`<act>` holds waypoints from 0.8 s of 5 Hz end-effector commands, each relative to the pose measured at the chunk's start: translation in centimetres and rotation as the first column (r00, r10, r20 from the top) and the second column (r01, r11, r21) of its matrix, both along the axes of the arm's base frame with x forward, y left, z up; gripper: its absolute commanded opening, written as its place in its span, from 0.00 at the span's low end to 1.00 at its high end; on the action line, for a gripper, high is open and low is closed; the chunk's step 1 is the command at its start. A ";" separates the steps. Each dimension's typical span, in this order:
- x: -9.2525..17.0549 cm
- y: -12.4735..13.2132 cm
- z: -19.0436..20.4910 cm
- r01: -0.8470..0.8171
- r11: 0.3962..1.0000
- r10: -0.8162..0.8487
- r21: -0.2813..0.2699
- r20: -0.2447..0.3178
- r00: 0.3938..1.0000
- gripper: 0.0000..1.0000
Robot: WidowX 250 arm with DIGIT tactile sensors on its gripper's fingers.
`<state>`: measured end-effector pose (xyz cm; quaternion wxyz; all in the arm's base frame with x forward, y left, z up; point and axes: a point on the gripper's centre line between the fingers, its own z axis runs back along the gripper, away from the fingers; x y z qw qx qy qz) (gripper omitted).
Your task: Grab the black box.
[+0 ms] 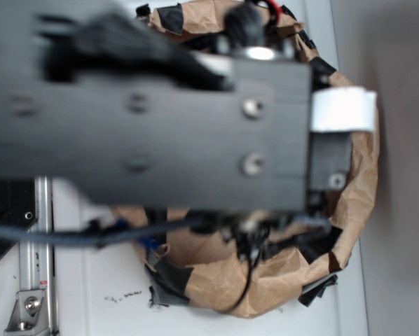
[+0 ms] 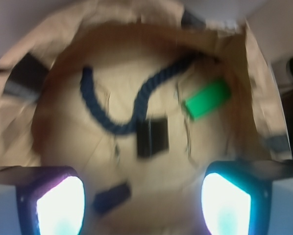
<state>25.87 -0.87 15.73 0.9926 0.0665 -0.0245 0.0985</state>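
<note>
Wrist view was blurred. The gripper [image 2: 142, 208] hung above a brown paper bowl [image 2: 63, 44], jaws spread wide, nothing between them. Its two fingers [image 2: 61, 205] showed at the bottom corners, each with a glowing cyan-white pad, the left one tinged purple.

The black box [image 2: 152, 137] lay on the paper floor near the middle of the bowl, well apart from both fingers and above the gap between them in the frame. A dark blue rope [image 2: 105, 115] snaked across the floor in an S shape; its lower bend ran just beside the box's upper left edge, maybe touching, blur made it hard to tell. The rope's other end ran up toward the bowl's upper right wall.

A green block [image 2: 207, 99] lay tilted to the upper right of the box, clear of it, near the right wall. A small dark blue piece [image 2: 112, 197] lay at lower left of the box, near the left finger. Black tape patches [image 2: 24, 76] sat on the bowl's rim.

Exterior view was mostly blocked by the out-of-focus black arm [image 1: 160, 133] crossing the frame, with a white tag [image 1: 342, 110] on its right end. Below and around it the paper bowl's taped rim showed on a white table [image 1: 111, 294]. The box and the gripper were hidden there. A metal rail [image 1: 34, 280] ran at lower left.
</note>
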 end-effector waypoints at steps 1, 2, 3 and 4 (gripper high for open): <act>0.8 2.5 -0.6 -0.014 0.999 0.016 -0.036 0.043 0.999 1.00; 0.8 2.5 -0.6 -0.014 0.999 0.016 -0.036 0.043 0.999 1.00; 0.8 2.5 -0.6 -0.014 0.999 0.016 -0.036 0.043 0.999 1.00; -0.7 3.6 -5.6 -0.013 0.999 0.014 0.039 -0.019 1.000 1.00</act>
